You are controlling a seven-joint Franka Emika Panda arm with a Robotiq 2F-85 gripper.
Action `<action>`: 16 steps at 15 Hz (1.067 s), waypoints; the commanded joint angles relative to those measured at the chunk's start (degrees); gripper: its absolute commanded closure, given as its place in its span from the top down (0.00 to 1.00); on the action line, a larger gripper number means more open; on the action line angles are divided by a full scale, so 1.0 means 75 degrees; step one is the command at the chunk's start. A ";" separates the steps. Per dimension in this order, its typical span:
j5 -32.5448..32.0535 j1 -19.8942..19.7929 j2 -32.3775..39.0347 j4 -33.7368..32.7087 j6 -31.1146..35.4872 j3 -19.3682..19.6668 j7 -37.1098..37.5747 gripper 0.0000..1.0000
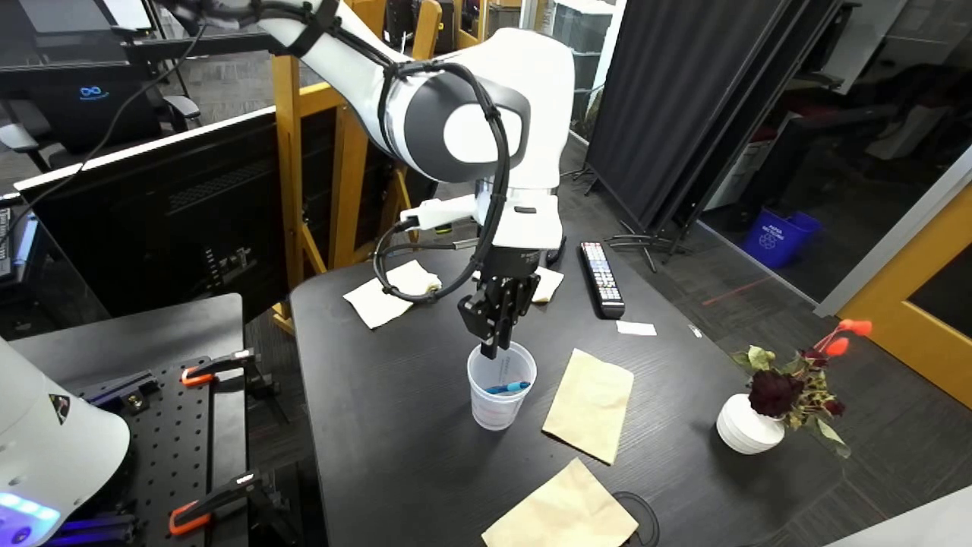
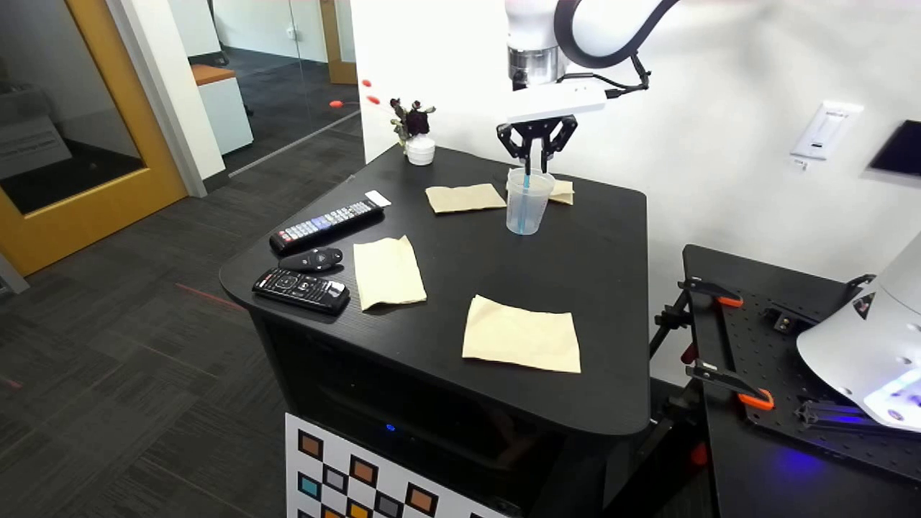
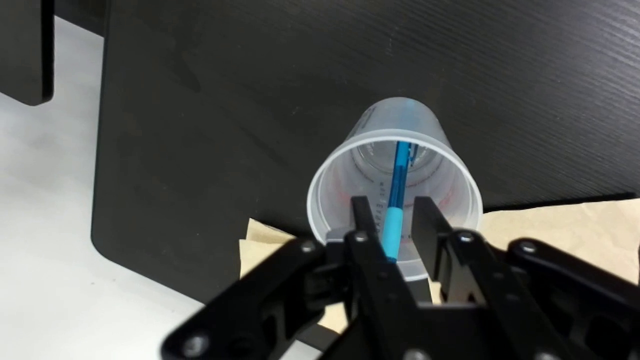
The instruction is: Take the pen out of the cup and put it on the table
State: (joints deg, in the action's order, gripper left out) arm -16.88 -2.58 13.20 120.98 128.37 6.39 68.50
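The translucent cup [image 1: 492,414] stands upright on the dark table [image 1: 395,433]; it also shows in an exterior view [image 2: 536,210] and the wrist view [image 3: 336,192]. The blue-teal pen [image 3: 393,232] leans inside the cup, its light-blue end toward the rim; it shows through the cup wall in one exterior view and through the open mouth in the other. My gripper [image 3: 393,200] points down at the cup's mouth, partly open. In the wrist view the pen lies between the two fingers, nearer the left one, with a gap to the right finger. Whether the left finger touches it, I cannot tell.
Several tan napkins [image 1: 588,406] [image 2: 522,334] lie around the cup. Remote controls [image 1: 601,279] [image 2: 302,289] lie near a table edge. A white vase with red flowers [image 1: 748,424] [image 2: 420,150] stands near another edge. A wall [image 2: 719,144] rises behind the table.
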 commanded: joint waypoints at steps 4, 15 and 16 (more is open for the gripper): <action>0.0299 -0.0038 0.0444 -0.0444 0.0106 0.0173 -0.0622 0.34; 0.0650 -0.0096 0.1167 -0.0856 0.0625 0.0374 -0.1234 0.36; 0.0673 -0.0096 0.1202 -0.0864 0.0667 0.0390 -0.1250 0.34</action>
State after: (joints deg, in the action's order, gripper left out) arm -13.86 -3.23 20.77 116.02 132.15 8.67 61.78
